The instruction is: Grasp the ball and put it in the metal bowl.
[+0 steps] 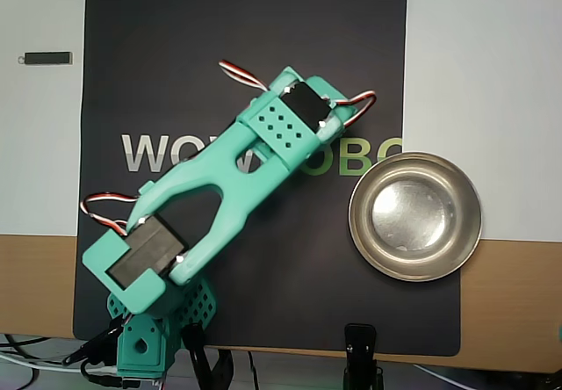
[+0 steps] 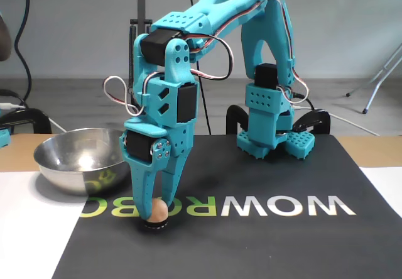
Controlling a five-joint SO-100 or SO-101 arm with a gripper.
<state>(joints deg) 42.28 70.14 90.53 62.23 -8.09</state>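
Fixed view: ball (image 2: 157, 209) on the mat (image 2: 264, 241), metal bowl (image 2: 78, 159) left behind it.

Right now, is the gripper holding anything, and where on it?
The gripper has its fingers around the ball, at the ball's sides, with the ball sitting on a small black ring. A firm clamp cannot be told.
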